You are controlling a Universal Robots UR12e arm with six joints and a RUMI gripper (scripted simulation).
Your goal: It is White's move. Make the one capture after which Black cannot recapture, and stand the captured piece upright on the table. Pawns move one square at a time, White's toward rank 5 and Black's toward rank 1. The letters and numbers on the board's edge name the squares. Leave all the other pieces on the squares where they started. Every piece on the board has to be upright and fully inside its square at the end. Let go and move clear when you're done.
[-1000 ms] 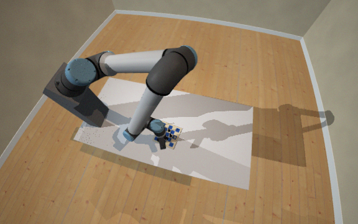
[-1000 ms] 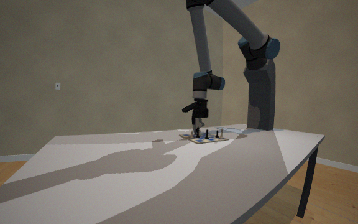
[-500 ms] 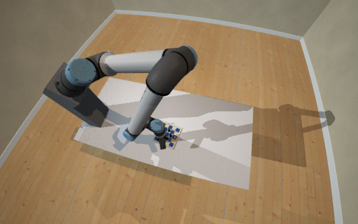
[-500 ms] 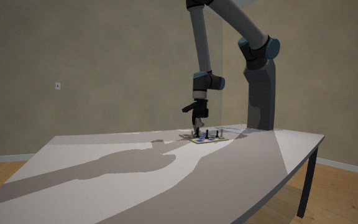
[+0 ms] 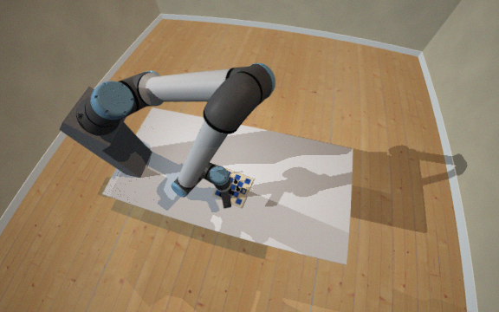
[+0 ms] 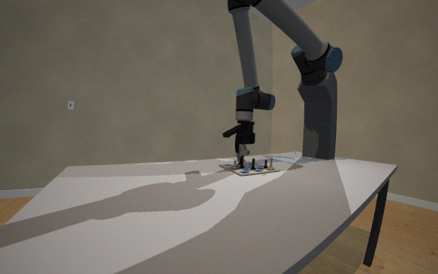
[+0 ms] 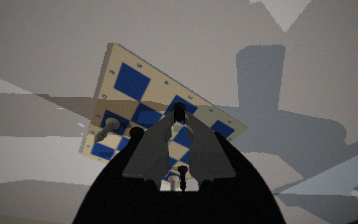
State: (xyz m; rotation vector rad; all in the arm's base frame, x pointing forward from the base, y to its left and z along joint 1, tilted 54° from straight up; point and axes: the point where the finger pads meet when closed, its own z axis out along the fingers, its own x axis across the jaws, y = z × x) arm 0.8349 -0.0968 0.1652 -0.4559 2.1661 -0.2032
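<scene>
A small blue-and-cream chessboard [image 7: 152, 122] lies on the white table; it also shows in the exterior view [image 6: 250, 168] and in the top view [image 5: 236, 187]. My gripper [image 7: 179, 111] stands straight down over the board and is shut on a black piece [image 7: 179, 111], whose round top shows between the fingertips. In the exterior view the gripper [image 6: 241, 155] reaches down to this black piece [image 6: 242, 162] at the board's left part. A white piece [image 7: 108, 128] and another black piece [image 7: 136, 132] stand left of the fingers. A black pawn [image 7: 182, 175] and a white piece [image 7: 173, 181] show between the finger bases.
More black pieces [image 6: 253, 164] [image 6: 265, 164] and a white piece [image 6: 271, 164] stand on the board to the right of the gripper. The arm's pedestal [image 6: 318, 122] stands at the table's far edge behind the board. Broad shadows cross the table.
</scene>
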